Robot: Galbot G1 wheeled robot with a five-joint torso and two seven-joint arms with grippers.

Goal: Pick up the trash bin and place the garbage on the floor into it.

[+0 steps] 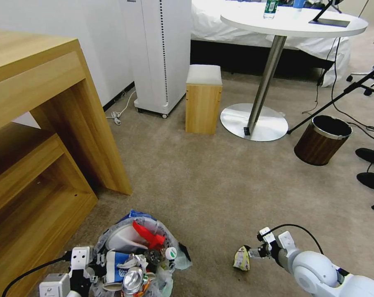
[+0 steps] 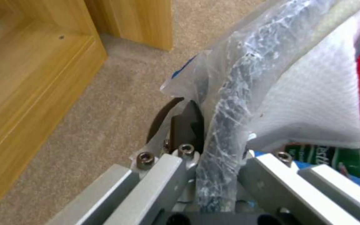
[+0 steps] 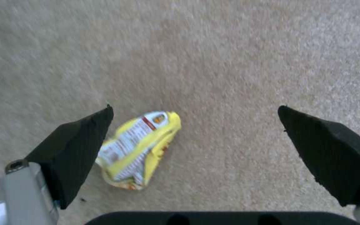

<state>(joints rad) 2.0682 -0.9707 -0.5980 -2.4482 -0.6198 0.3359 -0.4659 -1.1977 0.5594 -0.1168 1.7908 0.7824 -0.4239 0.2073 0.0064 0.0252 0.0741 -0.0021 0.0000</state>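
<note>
The trash bin [image 1: 112, 243], lined with a clear crinkled bag, hangs low at the near left and is packed with garbage: a red wrapper [image 1: 150, 236], a crushed can [image 1: 133, 280] and a blue-white packet [image 1: 117, 264]. My left gripper [image 1: 94, 266] is shut on its bagged rim [image 2: 226, 118], with a white tissue [image 2: 313, 106] just inside. A yellow crumpled packet [image 1: 242, 258] lies on the carpet at the near right. My right gripper [image 1: 253, 251] hovers just over it, open. In the right wrist view the packet [image 3: 140, 150] lies between the spread fingers, close beside one pad [image 3: 80, 147].
A wooden desk with shelves [image 1: 50, 144] stands close on the left. Farther off are a wooden stool [image 1: 202, 99], a round table's metal base [image 1: 254, 121], a brown wood-grain bin [image 1: 322, 140], stand legs and black shoes [image 1: 370, 156] at the right. Open carpet lies between.
</note>
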